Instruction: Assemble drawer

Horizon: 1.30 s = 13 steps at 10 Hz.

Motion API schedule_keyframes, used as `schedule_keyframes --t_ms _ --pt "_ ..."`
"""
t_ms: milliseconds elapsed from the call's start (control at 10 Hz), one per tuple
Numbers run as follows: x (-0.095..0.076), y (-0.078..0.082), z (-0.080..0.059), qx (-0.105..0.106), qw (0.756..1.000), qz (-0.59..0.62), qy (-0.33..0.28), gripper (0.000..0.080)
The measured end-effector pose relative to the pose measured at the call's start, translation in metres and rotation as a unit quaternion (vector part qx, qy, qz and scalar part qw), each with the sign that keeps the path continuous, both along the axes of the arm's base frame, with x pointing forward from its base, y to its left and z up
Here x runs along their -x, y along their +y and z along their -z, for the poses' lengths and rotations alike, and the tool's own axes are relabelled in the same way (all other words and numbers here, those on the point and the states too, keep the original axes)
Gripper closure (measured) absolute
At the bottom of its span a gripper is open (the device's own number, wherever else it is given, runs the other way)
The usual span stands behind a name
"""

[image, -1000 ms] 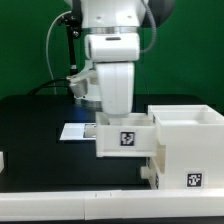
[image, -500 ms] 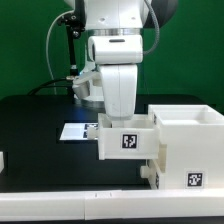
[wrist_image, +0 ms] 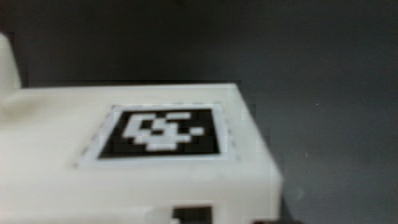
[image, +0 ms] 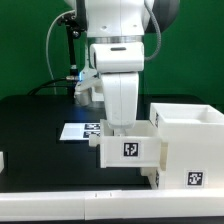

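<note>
A small white drawer tray (image: 130, 150) with a black-and-white marker on its front hangs under my gripper (image: 122, 128). The gripper is shut on the tray's back wall, and the tray hides its fingertips. The tray is level and touches or nearly touches the left side of the tall white drawer casing (image: 190, 135), which stands at the exterior view's right with a marker low on its front. In the wrist view the tray's white wall and marker (wrist_image: 164, 133) fill the lower left of the picture, with dark table beside it.
The marker board (image: 80, 130) lies flat on the black table behind the tray. A small white part (image: 3, 160) shows at the exterior view's left edge. A white strip runs along the table's front edge (image: 110, 196).
The arm has carried the tray to the exterior view's right and lower, closer to the casing. The casing has barely moved.
</note>
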<state>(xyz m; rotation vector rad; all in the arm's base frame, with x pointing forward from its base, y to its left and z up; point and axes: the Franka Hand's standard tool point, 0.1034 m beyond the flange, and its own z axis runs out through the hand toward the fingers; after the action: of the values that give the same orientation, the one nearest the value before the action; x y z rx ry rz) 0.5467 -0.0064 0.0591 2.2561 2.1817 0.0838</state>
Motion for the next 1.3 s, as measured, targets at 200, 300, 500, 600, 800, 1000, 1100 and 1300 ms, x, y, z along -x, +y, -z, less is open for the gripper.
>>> schedule_keyframes --t_ms 200,300,500,600,800,1000,1100,1300 --pt "0.000 0.001 0.002 -0.001 1.000 0.009 0.002 0.0761" --pt "0.000 0.005 0.003 -0.002 1.000 0.011 0.003 0.0761" --pt "-0.002 0.006 0.002 -0.002 1.000 0.023 0.004 0.0761" --pt "-0.004 0.006 0.001 -0.002 0.999 0.032 0.003 0.0761" --pt "-0.009 0.016 0.001 -0.005 0.999 0.038 0.001 0.0761" --pt "-0.009 0.017 0.001 -0.005 0.999 0.046 0.002 0.0761" --pt "-0.009 0.019 0.001 -0.006 0.999 0.050 0.002 0.0761" --pt "-0.007 0.020 0.002 -0.006 0.999 0.050 0.002 0.0761"
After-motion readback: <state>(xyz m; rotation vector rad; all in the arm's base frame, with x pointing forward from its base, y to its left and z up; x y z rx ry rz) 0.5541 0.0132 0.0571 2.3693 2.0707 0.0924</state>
